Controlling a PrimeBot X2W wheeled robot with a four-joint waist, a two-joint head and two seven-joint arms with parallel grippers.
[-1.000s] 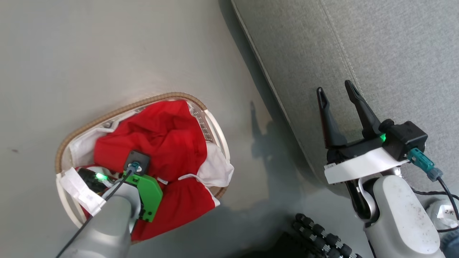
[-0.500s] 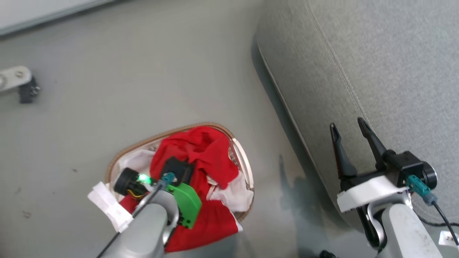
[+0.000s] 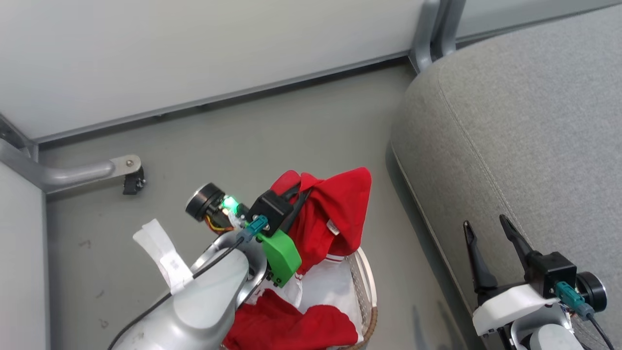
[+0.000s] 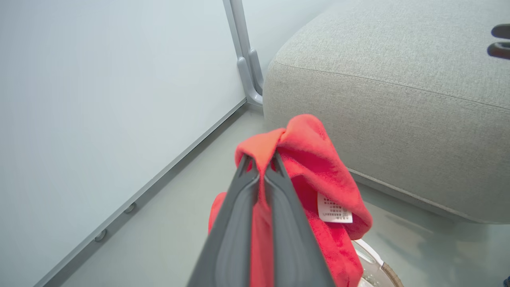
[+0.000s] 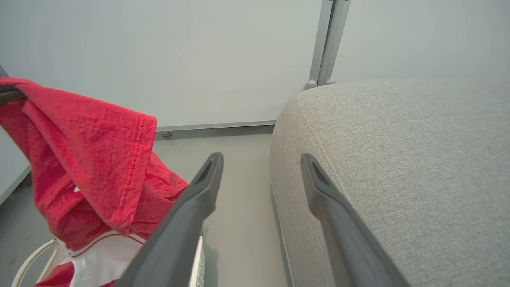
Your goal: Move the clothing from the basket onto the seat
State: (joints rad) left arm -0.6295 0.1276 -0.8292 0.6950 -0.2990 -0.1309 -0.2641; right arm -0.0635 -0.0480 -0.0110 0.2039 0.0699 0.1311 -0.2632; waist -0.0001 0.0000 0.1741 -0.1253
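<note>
We are holding a soft bright red garment [image 3: 335,209] in our left gripper [image 4: 261,159], whose two long dark fingers are pressing together on a bunched fold near the fabric's top edge. The rest of the cloth is draping below and to the right of the gripper, with a small white care label [image 4: 334,207] hanging just beside the fingers. Its white hem panel with thin red stripes is reaching down to the small oval white perforated plastic basket [image 3: 371,311] with a brown woven rim, directly under the gripper. A second red piece [image 3: 291,330] is lying inside that basket. The large rounded grey woven-fabric seat [image 3: 525,146] is sitting well off to the gripper's right, and our right gripper [image 3: 485,222] is hovering over its edge with fingers wide apart and nothing between them. We are judging the fabric to be light, limp and not fragile, so it is likely to swing and drag. A pinch on a thick gathered fold looks sounder to us than one on a single thin edge, which could slip out
</note>
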